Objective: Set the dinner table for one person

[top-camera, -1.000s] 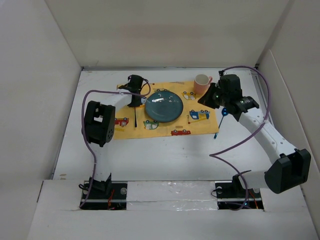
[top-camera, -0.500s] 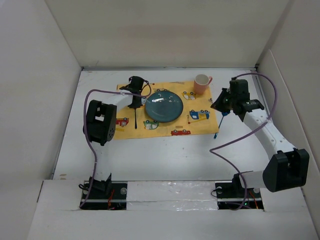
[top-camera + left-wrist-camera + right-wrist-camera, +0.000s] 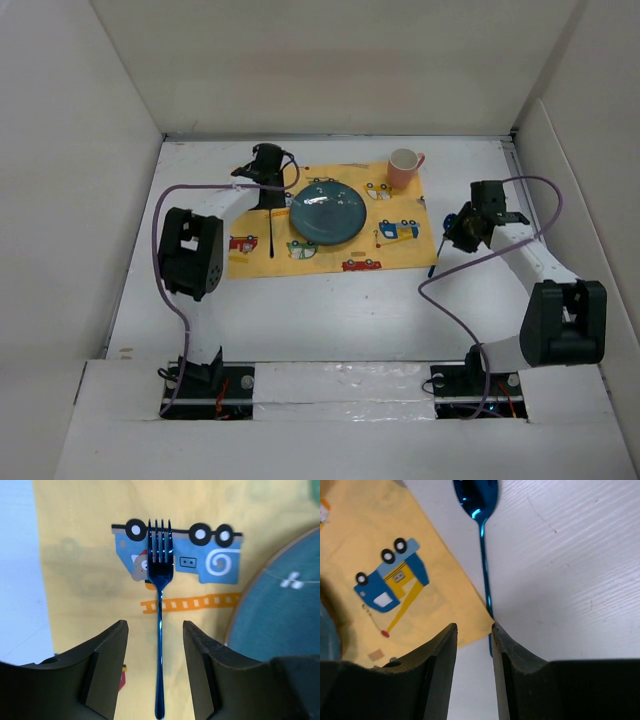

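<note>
Fork (image 3: pixel 160 575) on mat (image 3: pixel 80 580) (spoon (image 3: pixel 478 500) alongside)

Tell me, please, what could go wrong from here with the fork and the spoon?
1. The left gripper stands open astride the fork on the yellow car mat; a sideways move could push it askew, toward the teal plate.
2. The blue spoon lies with its handle close beside one finger of the open right gripper, at the mat's corner; coming down off line may nudge it.
</note>
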